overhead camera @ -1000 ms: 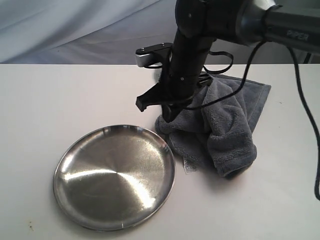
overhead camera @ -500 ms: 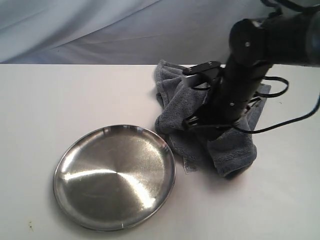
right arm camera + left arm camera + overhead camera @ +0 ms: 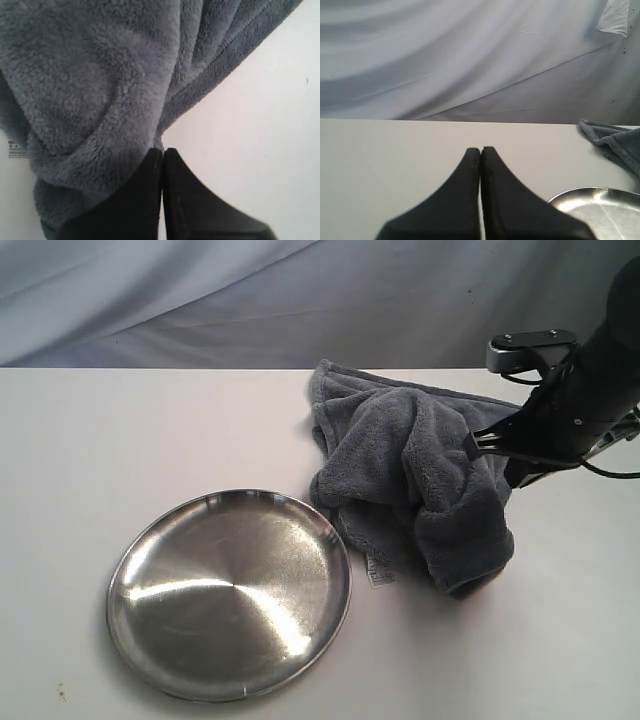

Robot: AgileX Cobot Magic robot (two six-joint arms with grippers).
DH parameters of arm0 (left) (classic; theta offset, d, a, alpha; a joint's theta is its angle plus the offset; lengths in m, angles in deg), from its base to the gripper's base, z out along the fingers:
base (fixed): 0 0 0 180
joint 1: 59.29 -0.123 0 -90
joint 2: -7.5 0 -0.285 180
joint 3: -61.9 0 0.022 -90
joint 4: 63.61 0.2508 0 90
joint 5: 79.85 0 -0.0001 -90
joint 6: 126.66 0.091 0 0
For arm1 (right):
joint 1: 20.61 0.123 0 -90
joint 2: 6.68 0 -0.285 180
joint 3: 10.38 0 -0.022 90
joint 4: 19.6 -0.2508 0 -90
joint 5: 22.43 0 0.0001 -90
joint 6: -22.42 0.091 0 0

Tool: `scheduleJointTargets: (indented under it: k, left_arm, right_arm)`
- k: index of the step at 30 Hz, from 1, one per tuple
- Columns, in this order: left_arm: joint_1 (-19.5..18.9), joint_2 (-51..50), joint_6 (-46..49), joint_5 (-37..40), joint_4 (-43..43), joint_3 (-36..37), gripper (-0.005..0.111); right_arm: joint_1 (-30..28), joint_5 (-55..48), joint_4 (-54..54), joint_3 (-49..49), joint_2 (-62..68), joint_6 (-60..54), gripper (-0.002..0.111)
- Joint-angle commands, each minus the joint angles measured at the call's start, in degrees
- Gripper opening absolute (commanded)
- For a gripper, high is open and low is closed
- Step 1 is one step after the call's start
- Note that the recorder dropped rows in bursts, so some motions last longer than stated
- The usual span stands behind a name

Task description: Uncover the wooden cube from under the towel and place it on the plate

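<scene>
The dark grey towel (image 3: pixel 420 480) lies crumpled in a heap on the white table, right of the steel plate (image 3: pixel 230 595). No wooden cube shows in any view. My right gripper (image 3: pixel 522 478) is at the towel's right edge. In the right wrist view this gripper (image 3: pixel 162 150) is shut, its tips in the air above the towel's edge, with no cloth visibly between the fingers. My left gripper (image 3: pixel 480 149) is shut and holds nothing. It hovers over bare table, with the plate's rim (image 3: pixel 600 210) and a towel corner (image 3: pixel 615 142) off to one side.
The towel's small white label (image 3: pixel 380 573) lies by the plate's right rim. A pale cloth backdrop (image 3: pixel 200 300) hangs behind the table's far edge. Bare white tabletop (image 3: pixel 120 440) stretches left of the towel, and more lies in front of it.
The right arm has swept from the towel's left side across to its right edge. The heap's upper left, hidden before, now shows. Plate and towel have not shifted.
</scene>
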Motion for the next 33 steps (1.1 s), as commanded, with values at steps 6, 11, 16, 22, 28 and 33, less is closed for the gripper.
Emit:
scheduleJointTargets:
  k: [6,11,16,22,28,33]
  left_arm:
    - [0.0,0.1,-0.2,-0.1,0.0,0.3,0.001]
    - [0.0,0.1,-0.2,-0.1,0.0,0.3,0.001]
    - [0.0,0.1,0.0,-0.1,0.0,0.3,0.001]
    - [0.0,0.1,0.0,-0.1,0.0,0.3,0.001]
    - [0.0,0.1,-0.1,-0.1,0.0,0.3,0.001]
    - [0.0,0.1,-0.1,-0.1,0.0,0.3,0.001]
  right_arm:
    - [-0.9,5.9,-0.5,2.6,4.4,-0.3,0.000]
    - [-0.9,4.2,-0.5,8.0,7.0,0.1,0.000]
    - [-0.9,1.9,-0.8,13.0,7.8,0.1,0.000]
    - [-0.1,-1.0,-7.0,15.6,7.8,-2.8,0.000]
    - [4.4,-0.7,-7.8,15.6,7.8,-4.6,0.000]
    - [6.6,0.4,-7.8,15.6,7.8,-4.9,0.000]
